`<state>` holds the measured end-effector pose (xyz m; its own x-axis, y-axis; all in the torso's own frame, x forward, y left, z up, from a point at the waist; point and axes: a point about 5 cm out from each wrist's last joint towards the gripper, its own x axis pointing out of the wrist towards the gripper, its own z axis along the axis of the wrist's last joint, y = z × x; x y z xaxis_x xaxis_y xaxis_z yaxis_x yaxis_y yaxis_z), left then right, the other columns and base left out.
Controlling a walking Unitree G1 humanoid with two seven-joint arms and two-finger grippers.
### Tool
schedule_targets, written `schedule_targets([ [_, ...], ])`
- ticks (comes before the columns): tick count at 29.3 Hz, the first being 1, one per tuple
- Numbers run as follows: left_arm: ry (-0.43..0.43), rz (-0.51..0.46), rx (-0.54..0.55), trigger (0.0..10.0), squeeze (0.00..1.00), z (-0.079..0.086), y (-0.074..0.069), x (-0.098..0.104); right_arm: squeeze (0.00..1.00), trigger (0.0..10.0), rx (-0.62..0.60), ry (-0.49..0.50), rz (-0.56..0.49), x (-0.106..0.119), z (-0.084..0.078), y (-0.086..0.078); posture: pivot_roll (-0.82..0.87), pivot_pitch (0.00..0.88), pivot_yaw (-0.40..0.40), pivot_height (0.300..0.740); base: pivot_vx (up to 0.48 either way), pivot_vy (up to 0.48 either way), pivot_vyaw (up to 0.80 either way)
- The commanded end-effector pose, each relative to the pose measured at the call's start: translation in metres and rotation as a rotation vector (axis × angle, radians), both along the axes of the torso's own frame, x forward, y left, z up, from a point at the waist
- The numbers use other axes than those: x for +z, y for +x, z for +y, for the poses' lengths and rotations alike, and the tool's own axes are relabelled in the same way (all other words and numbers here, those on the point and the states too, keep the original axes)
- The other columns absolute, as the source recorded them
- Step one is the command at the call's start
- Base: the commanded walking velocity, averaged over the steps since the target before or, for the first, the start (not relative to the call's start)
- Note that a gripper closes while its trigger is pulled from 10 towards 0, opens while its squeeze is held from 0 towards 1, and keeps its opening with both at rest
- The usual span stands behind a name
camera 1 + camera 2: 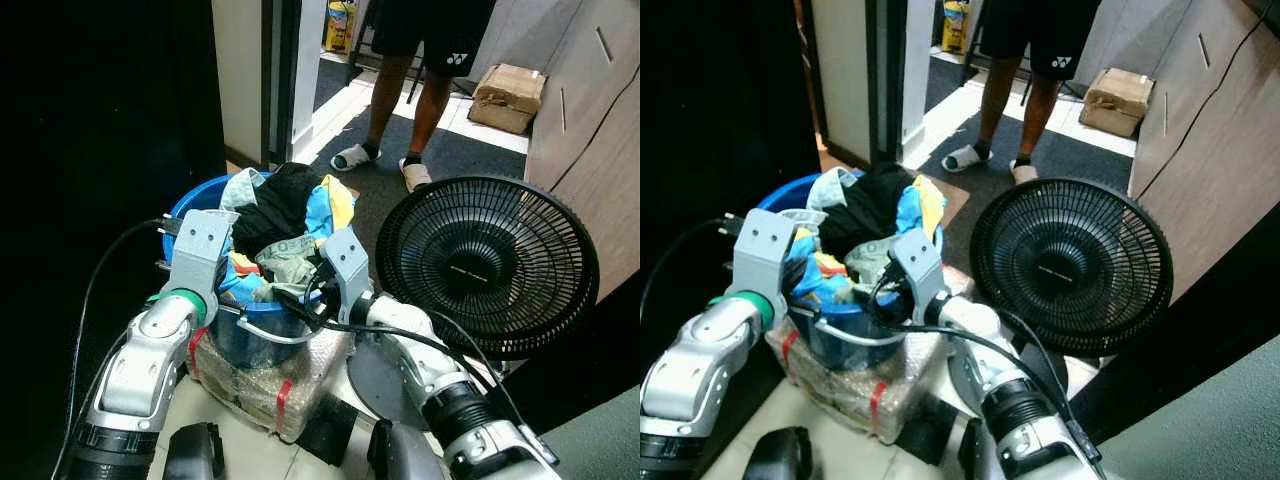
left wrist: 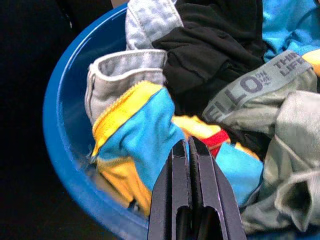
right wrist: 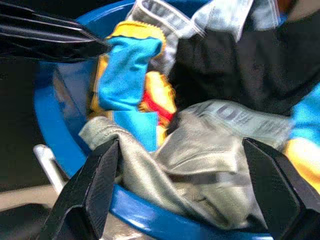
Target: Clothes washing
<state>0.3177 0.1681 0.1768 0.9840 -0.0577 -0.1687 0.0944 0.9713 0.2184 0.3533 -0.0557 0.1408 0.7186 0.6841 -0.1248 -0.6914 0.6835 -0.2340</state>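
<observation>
A blue basin (image 1: 188, 208) heaped with clothes stands right before me on a wrapped bundle. A black garment (image 1: 276, 208) lies on top, with a grey-green one (image 3: 200, 165) at the near rim and a blue-and-yellow one (image 2: 135, 135) on the left side. My left gripper (image 2: 189, 145) is shut with nothing between its fingers, and its tips hover just over the blue-and-yellow garment. My right gripper (image 3: 180, 145) is open wide at the near rim, its fingers either side of the grey-green garment. The left gripper's fingers (image 3: 50, 40) reach in across the basin's left side.
A black floor fan (image 1: 487, 265) stands close on the right of the basin. A person's legs (image 1: 400, 100) are in the doorway ahead, with a cardboard box (image 1: 508, 95) beside them. Wooden cabinets (image 1: 590, 130) line the right, and a dark wall stands on the left.
</observation>
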Motion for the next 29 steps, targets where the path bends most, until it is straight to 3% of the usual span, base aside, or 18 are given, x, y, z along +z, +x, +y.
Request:
schedule_targets([
  [1, 0.008, 0.03, -0.003, 10.0, 0.0, 0.0, -0.002, -0.009, 0.0, 10.0, -0.135, -0.183, 0.137, -0.048, -0.033, -0.006, 0.19, 0.099, -0.062, 0.526, 0.0, 0.0, 0.0],
  [3, 0.015, 0.03, -0.007, 10.0, 0.0, -0.001, -0.003, -0.01, 0.0, 10.0, -0.208, -0.224, 0.101, -0.048, -0.046, -0.001, 0.19, 0.098, -0.057, 0.526, 0.0, 0.0, 0.0],
  [7, 0.025, 0.029, -0.014, 10.0, 0.0, -0.002, -0.003, -0.012, 0.0, 10.0, -0.225, -0.276, 0.085, -0.052, -0.054, -0.002, 0.19, 0.097, -0.051, 0.526, 0.0, 0.0, 0.0],
  [17, 0.023, 0.025, -0.029, 10.0, 0.0, -0.007, -0.001, -0.011, 0.0, 10.0, -0.167, -0.291, 0.169, -0.07, -0.057, -0.016, 0.18, 0.097, -0.045, 0.526, 0.0, 0.0, 0.0],
  [18, 0.022, 0.025, -0.031, 10.0, 0.0, -0.008, 0.0, -0.01, 0.0, 10.0, -0.154, -0.239, 0.174, -0.067, -0.051, -0.016, 0.18, 0.097, -0.045, 0.526, 0.0, 0.0, 0.0],
  [22, 0.022, 0.025, -0.031, 10.0, 0.0, -0.008, 0.0, -0.011, 0.0, 10.0, -0.146, -0.201, 0.176, -0.065, -0.048, -0.016, 0.18, 0.096, -0.043, 0.526, 0.0, 0.0, 0.0],
  [23, 0.021, 0.025, -0.032, 10.0, 0.0, -0.008, 0.0, -0.011, 0.0, 10.0, -0.089, -0.087, 0.166, -0.054, -0.036, -0.016, 0.18, 0.096, -0.043, 0.526, 0.0, 0.0, 0.0],
  [24, 0.021, 0.025, -0.032, 10.0, 0.0, -0.008, 0.0, -0.011, 0.0, 10.0, -0.089, -0.087, 0.166, -0.054, -0.036, -0.016, 0.18, 0.096, -0.043, 0.526, 0.0, 0.0, 0.0],
  [27, 0.017, 0.02, -0.032, 10.0, 0.0, -0.009, 0.001, -0.009, 0.0, 10.0, 0.071, 0.109, 0.107, -0.026, -0.011, -0.021, 0.19, 0.093, -0.042, 0.526, 0.0, 0.0, 0.0],
  [29, 0.015, 0.015, -0.031, 10.0, 0.0, -0.009, 0.001, -0.008, 0.0, 10.0, 0.099, 0.119, 0.082, -0.021, -0.007, -0.023, 0.19, 0.093, -0.042, 0.526, 0.0, 0.0, 0.0],
])
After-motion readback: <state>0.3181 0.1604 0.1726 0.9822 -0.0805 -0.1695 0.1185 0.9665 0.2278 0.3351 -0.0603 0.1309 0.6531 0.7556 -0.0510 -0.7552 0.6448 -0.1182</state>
